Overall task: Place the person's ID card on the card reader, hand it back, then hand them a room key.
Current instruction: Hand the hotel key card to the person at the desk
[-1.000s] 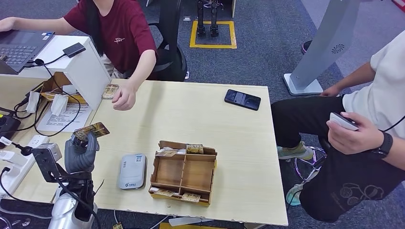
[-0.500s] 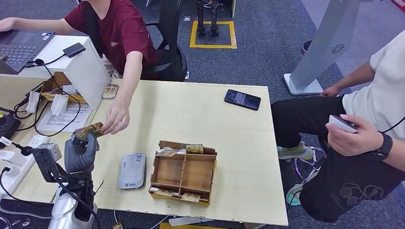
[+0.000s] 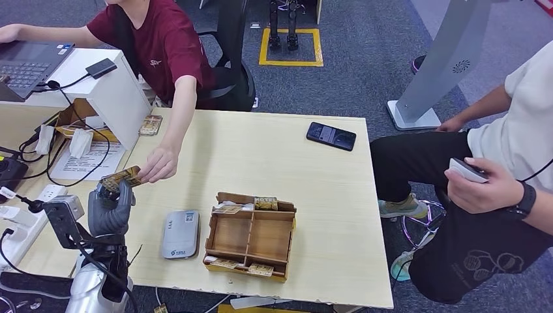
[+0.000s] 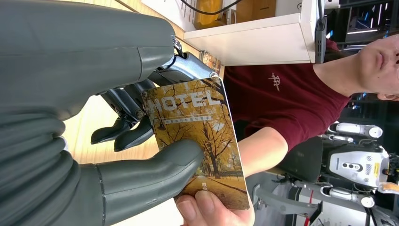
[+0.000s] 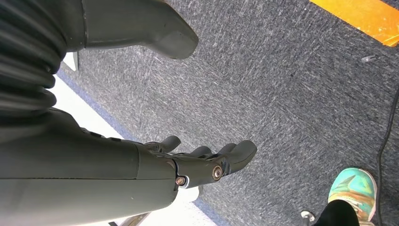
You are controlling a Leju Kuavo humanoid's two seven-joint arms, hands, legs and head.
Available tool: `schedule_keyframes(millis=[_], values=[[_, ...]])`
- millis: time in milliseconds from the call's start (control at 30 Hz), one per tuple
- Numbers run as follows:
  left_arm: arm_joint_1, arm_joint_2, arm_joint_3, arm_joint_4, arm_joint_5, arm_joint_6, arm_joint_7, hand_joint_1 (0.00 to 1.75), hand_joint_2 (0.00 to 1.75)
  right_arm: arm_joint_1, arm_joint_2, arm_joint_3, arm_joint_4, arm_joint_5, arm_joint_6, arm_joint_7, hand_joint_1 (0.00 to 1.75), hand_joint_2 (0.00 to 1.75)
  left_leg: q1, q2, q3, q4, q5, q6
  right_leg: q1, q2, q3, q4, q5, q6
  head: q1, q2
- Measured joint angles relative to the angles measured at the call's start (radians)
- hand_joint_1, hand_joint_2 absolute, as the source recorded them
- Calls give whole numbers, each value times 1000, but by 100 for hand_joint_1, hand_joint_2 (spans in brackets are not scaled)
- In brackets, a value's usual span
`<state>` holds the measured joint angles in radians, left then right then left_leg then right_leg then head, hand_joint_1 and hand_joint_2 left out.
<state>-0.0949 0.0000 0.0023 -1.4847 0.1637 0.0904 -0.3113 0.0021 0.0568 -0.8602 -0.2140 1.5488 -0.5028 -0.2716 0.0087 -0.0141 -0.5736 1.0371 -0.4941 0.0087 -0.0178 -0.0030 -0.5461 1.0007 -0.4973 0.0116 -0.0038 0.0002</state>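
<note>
Currently, at the far left of the counter [image 3: 274, 150], the left hand [image 3: 111, 207] is standing raised above the near edge, pinching a room key [image 3: 122, 178] between its thick thumb and darker fingers. The left wrist view is showing the card face plainly: an autumn tree scene with the word MOTEL printed across it. A person in a dark red shirt [image 3: 166, 45] is reaching across from the far side, and that person's hand [image 3: 158, 164] is touching the card's free end; thumb on the card edge is visible in the left wrist view. Both hands are on the card at once.

Moving right, a white card reader [image 3: 180, 233] is lying flat on the counter, just beside a wooden tray [image 3: 250, 236] divided into compartments, with several cards sitting along its far and near rims. Another card [image 3: 150, 124] is lying near the far left corner, against a white box. Further right, a dark phone [image 3: 331, 135] is resting near the far edge.

At the right end, a seated second person [image 3: 502, 176] is holding a pale device.

The right hand [image 5: 207, 162] is hanging over grey carpet, fingers loosely apart and holding nothing.
</note>
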Motion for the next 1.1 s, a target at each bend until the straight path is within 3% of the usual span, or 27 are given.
schedule_keyframes(millis=[467, 567, 633, 700, 833, 1100], values=[[0, 0, 0, 0, -2, 2, 0, 175, 175, 0, 0, 0, 0, 0, 0, 0, 0, 175, 0, 0, 0, 0, 0, 0, 0, 0, 0, 0, 0, 0, 0, 0], [-27, 6, 0, 17, -120, 106, -24, 175, 175, 0, 0, 6, 1, 0, 3, 5, 0, 175, 0, 0, -1, 0, 1, 0, 0, -1, -1, 0, 0, 0, 0, 0], [-88, 23, 0, 61, -266, 230, -48, 175, 175, -2, 0, 18, 1, 0, 7, 10, 0, 175, 1, -2, -2, 0, 2, 0, 1, -2, -1, 0, 0, 0, 0, 0], [-151, 42, 0, 108, -335, 285, -60, 175, 175, -3, 0, 27, 1, 0, 11, 10, 0, 175, 1, -3, -1, 0, 3, 0, 1, -3, 0, 0, 1, 0, 0, 0], [-208, 58, 0, 166, -351, 294, -69, 175, 175, -5, 0, 38, 3, 0, 11, 10, 0, 175, 1, -3, -1, 0, 4, -1, 1, -3, 0, 1, 1, -1, 0, 0], [-226, 61, 0, 204, -353, 295, -74, 175, 175, -5, 0, 47, 6, 0, 11, 11, 0, 175, 1, -2, -2, 0, 3, -1, 1, -2, -1, 0, 1, -1, 0, 0]])
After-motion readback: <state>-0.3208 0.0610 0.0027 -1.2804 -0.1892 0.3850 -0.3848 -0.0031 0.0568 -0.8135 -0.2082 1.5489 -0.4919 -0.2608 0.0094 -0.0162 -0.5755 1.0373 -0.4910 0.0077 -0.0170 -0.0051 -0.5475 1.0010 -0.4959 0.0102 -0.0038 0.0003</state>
